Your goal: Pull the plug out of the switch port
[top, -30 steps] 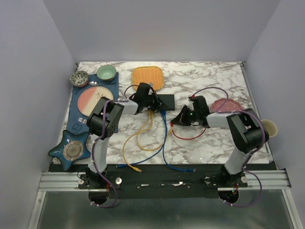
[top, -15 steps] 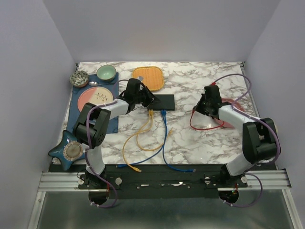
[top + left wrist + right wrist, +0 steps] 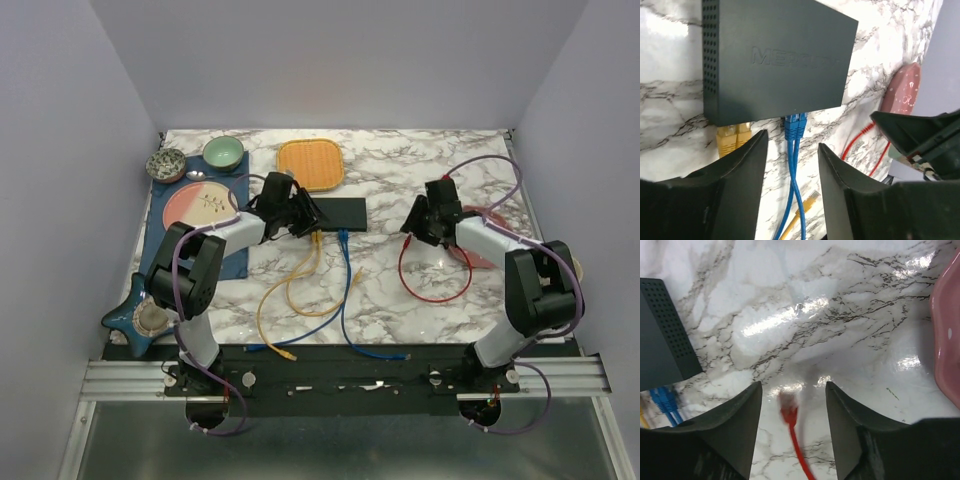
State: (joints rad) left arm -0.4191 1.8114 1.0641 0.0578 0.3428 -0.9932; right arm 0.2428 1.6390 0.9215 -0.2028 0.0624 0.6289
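The marble table (image 3: 400, 165) runs wall to wall, and both arms reach out over it, so a fair bit is covered. At the left lies one blue placemat (image 3: 160, 245), its near end under the left arm. On it sit one peach plate (image 3: 198, 203) and two bowls, a green one (image 3: 223, 152) and a speckled one (image 3: 166, 164). One blue star dish (image 3: 125, 318) lies by the front corner, partly behind the arm. One orange mat (image 3: 310, 163) lies at the back. On the right, one pink plate (image 3: 487, 213) is half hidden under the right arm. The switch (image 3: 338, 212) lies flat mid-table just in front of the orange mat. From above, the left gripper (image 3: 305, 218) covers its left end. The raised lettering on its top (image 3: 790, 56) is faint but starts with MERC, and the right wrist view catches only one corner (image 3: 660, 335). There are five cables in all. Two yellow (image 3: 275, 295) and two blue (image 3: 345, 290) trail from the switch toward the front edge, where three of their far ends lie loose, while one yellow end curls back to mid-table. One red cable (image 3: 435, 285) loops on the table, well apart from the switch. Two yellow plugs (image 3: 732, 137) and two blue plugs (image 3: 796, 122) sit in the switch's near edge. The left gripper's jaws stand apart, clamped on nothing, with the blue cables running between them. The right gripper (image 3: 792, 387) is spread too, and the one red plug (image 3: 788, 409) shows as a blur between its fingers (image 3: 735, 425). I cannot tell whether that plug touches the table.
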